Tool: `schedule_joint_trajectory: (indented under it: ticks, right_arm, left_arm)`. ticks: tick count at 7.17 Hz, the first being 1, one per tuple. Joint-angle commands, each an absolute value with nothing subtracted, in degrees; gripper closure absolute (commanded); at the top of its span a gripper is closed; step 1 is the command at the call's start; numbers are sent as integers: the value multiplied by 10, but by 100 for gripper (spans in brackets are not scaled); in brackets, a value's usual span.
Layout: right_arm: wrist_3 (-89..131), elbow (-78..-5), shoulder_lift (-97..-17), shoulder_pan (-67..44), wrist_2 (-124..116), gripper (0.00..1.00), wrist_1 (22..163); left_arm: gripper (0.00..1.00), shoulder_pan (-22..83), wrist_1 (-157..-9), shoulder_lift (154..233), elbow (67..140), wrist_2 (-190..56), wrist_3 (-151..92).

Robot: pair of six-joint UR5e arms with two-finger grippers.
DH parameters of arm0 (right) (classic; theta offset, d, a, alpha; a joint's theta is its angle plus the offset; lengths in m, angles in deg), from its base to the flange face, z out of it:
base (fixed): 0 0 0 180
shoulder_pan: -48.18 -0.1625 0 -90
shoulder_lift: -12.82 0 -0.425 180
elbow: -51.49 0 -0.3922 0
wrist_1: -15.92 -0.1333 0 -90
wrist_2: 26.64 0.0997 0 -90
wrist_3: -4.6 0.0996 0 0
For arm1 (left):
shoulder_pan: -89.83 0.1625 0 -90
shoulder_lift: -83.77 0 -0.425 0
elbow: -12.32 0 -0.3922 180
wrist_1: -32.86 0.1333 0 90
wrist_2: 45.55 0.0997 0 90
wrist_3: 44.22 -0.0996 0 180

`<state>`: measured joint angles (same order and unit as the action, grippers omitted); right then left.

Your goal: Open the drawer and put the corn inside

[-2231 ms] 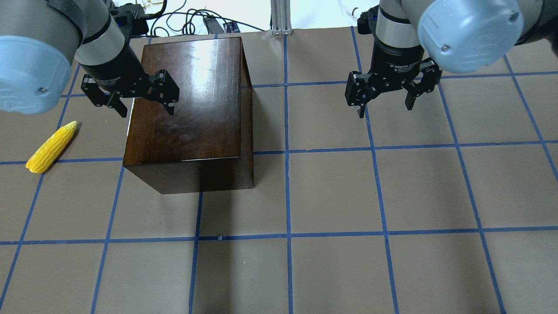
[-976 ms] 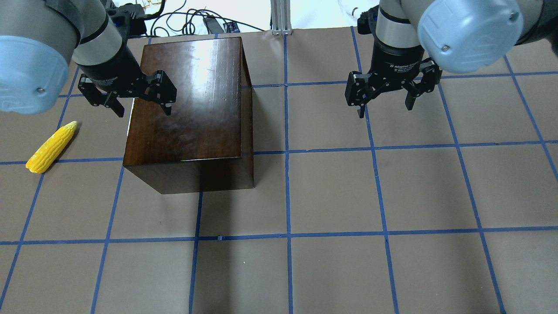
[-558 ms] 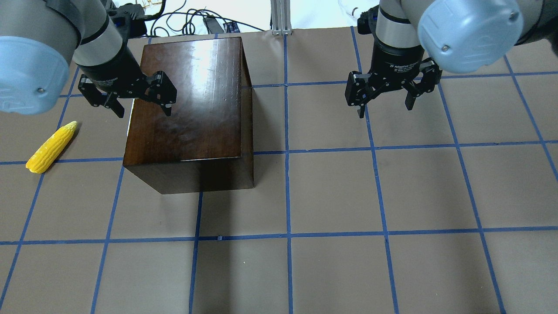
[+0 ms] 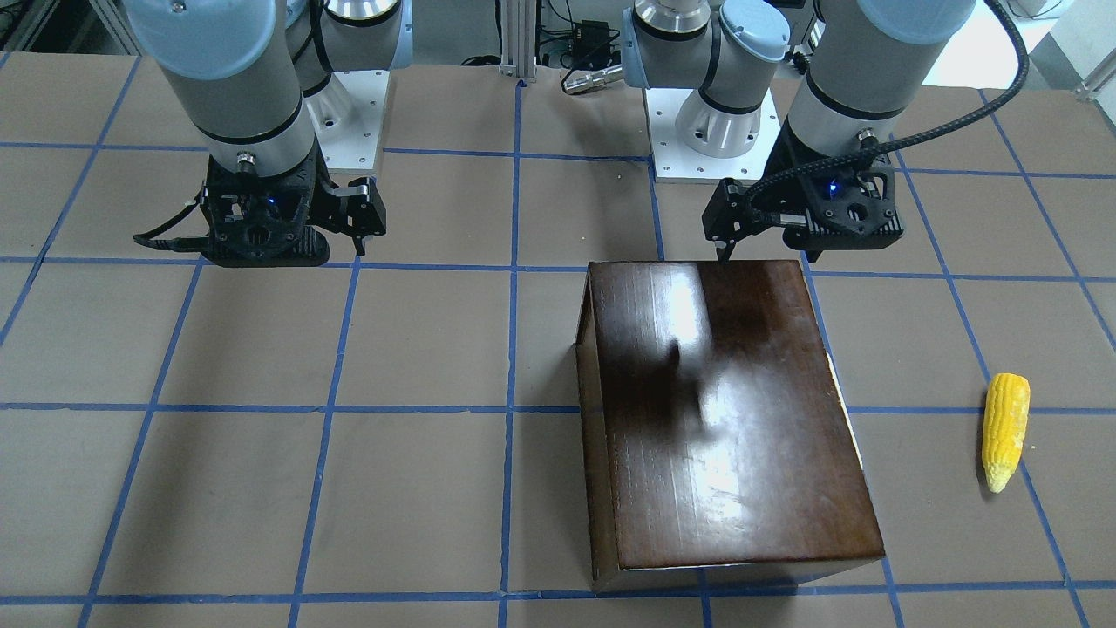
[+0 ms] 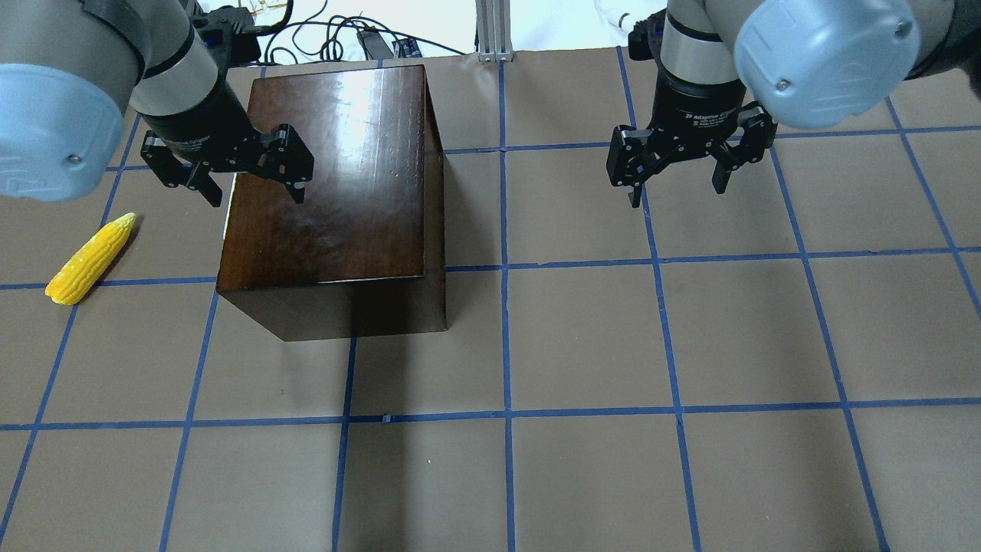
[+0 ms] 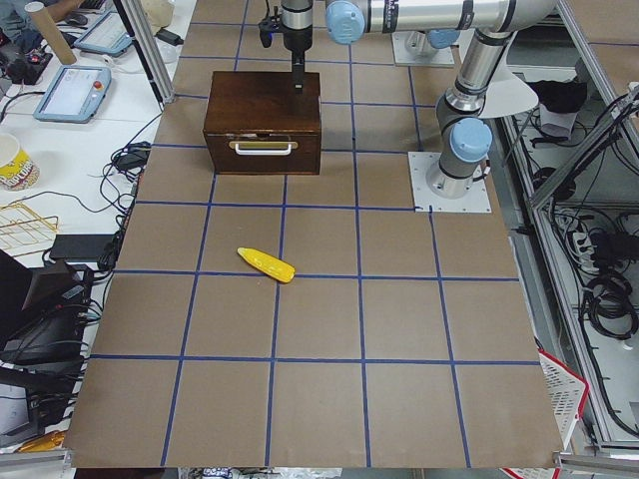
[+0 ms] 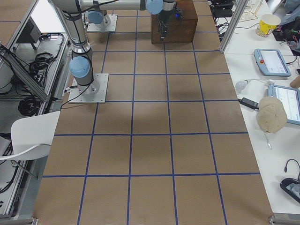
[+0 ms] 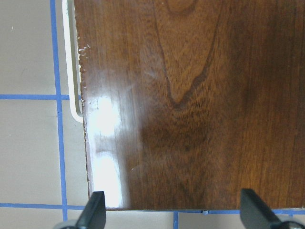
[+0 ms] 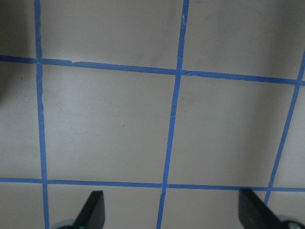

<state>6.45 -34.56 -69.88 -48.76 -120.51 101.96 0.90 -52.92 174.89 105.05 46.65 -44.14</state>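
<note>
Now, your left end effector [image 5: 255, 198] hangs with its two fingers wide apart and nothing between them. It is above the top of the box [image 5: 337, 176], close to the edge on the handle side. Your right end effector [image 5: 677, 193] has its fingers apart as well, over the bare desk [image 5: 582, 345], well apart from the box. The box is glossy dark-brown wood, and light mirrors on its top. The drawer [image 6: 250, 163] sits pushed in. You see its dark front panel with a pale handle [image 6: 263, 148] in the exterior left view, and the left wrist view shows small chips along that edge. The corn [image 5: 90, 257] lies flat on the desk on the handle side of the box, not touching it. It is bright yellow with bumpy kernels, narrows to a point, and is much smaller than the box.
</note>
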Motion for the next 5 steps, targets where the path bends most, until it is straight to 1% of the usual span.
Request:
schedule_joint_trajectory:
  ticks: [1,5]
  right_arm:
    - [64,-346,-699,-488,-1205,0,1020]
    - [64,-346,-699,-488,-1205,0,1020]
  left_arm:
    - [0,9,-529,1750,1051,470,-440]
    - [0,14,-530,1754,1046,463,-445]
